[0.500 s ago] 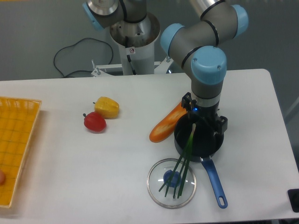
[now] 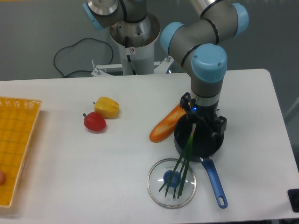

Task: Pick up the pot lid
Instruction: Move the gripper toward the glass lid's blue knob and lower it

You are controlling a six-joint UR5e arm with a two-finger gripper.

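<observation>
"Where is the pot lid sitting?"

"It is lying on the white table, low in the view, just beside a black pan. The lid is round and clear, with a blue knob showing at its middle."

"Is anything covering it?"

"Long green leaves are stretching from the pan across part of the lid and its knob."

"What is the hand doing?"

"It is hanging over the pan, pointing down, apart from the lid. Its fingertips are getting lost against the dark pan, but it is wide open and holding nothing."

"And around them?"

"A blue handle is extending from the pan toward the lower right. A long orange-brown item is lying by the pan's upper left. Farther left, a yellow item and a red one are resting close together, and a yellow crate is standing at the left edge."
</observation>
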